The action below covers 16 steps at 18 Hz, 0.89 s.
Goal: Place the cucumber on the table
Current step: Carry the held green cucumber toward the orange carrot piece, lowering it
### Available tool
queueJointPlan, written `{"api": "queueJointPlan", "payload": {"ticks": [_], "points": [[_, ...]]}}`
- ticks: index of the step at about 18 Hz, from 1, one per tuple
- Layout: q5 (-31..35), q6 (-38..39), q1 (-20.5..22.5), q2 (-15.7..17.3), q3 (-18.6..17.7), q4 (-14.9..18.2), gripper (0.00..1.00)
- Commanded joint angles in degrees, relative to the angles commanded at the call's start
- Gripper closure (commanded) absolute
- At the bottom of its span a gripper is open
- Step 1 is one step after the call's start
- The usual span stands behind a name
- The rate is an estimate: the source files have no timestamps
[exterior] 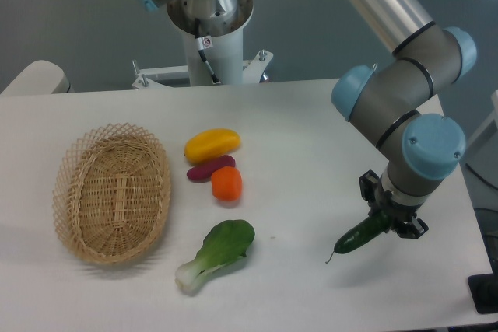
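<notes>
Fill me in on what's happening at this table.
The UR5e arm's gripper holds the cucumber at one end, tilted, stem tip low near the right side of the white table. Whether it touches is unclear. To the left lie a bok choy, three other vegetables and an empty wicker basket.

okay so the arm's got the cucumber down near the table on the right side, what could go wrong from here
1. The gripper holds the cucumber by one end and tilted, stem tip low; released like this, it may drop and roll.
2. It hangs near the table's right edge, so a roll that way could carry it off.
3. Whether the stem tip touches the surface is unclear; pushing lower could press it into the tabletop.
</notes>
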State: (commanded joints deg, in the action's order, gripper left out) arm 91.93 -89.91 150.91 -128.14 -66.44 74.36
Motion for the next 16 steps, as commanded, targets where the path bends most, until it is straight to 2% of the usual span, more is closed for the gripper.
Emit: {"api": "queueJointPlan", "payload": {"ticks": [10, 16], "points": [[0.1, 0.7, 0.2, 0.1, -0.5, 0.3, 0.76], [0.0, 0.4, 0.7, 3.9, -9.2, -1.1, 0.76]]}}
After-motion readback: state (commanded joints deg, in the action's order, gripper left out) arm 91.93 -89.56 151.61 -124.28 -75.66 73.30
